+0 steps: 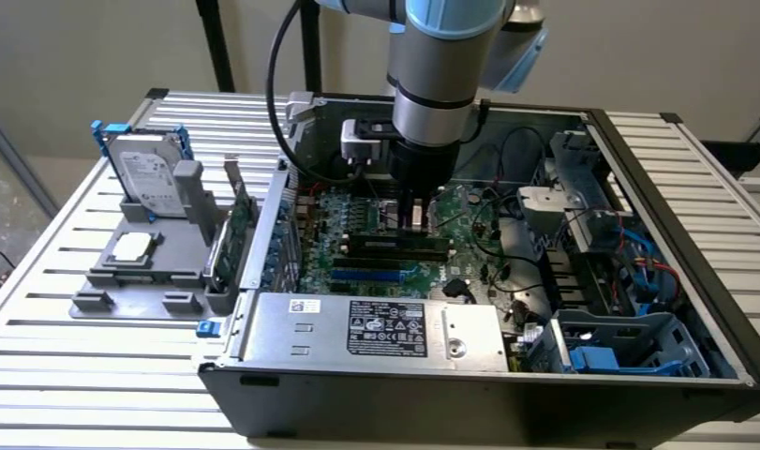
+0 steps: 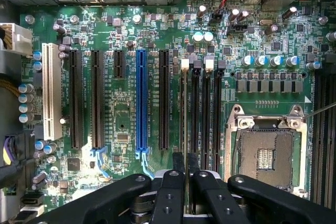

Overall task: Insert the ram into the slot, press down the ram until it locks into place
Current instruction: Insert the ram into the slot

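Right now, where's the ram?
In the wrist view the ram stands edge-on between the fingers, over the slot fourth out from the CPU socket toward the blue slot.

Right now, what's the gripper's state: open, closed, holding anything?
Gripper: closed, holding the ram edge-on over the motherboard.

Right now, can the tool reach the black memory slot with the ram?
Probably yes. The tool holds the ram edge-on in line with the slot, the case is open above, and nothing crosses between them.
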You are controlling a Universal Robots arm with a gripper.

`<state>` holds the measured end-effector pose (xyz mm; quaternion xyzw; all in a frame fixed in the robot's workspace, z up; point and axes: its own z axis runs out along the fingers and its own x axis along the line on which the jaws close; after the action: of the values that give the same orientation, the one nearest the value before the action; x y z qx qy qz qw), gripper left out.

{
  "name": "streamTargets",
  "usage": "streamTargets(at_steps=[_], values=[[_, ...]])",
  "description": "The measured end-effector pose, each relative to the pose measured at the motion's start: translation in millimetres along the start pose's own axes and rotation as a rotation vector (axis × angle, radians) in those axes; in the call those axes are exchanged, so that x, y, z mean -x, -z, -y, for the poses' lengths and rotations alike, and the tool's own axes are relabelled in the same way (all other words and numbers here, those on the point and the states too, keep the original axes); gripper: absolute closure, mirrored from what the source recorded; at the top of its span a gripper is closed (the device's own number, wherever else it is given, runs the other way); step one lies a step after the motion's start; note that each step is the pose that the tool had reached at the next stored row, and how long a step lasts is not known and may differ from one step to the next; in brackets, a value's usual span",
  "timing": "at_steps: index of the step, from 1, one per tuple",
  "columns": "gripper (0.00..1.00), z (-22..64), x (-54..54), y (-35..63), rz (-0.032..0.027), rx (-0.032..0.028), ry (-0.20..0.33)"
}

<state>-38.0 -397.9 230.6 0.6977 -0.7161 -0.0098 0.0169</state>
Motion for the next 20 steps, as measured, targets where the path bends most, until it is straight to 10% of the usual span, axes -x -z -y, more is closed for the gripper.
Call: streamTargets(at_steps=[20], values=[[0.87, 0.1, 0.3, -3.6, 0.0000, 0.0000, -0.002]])
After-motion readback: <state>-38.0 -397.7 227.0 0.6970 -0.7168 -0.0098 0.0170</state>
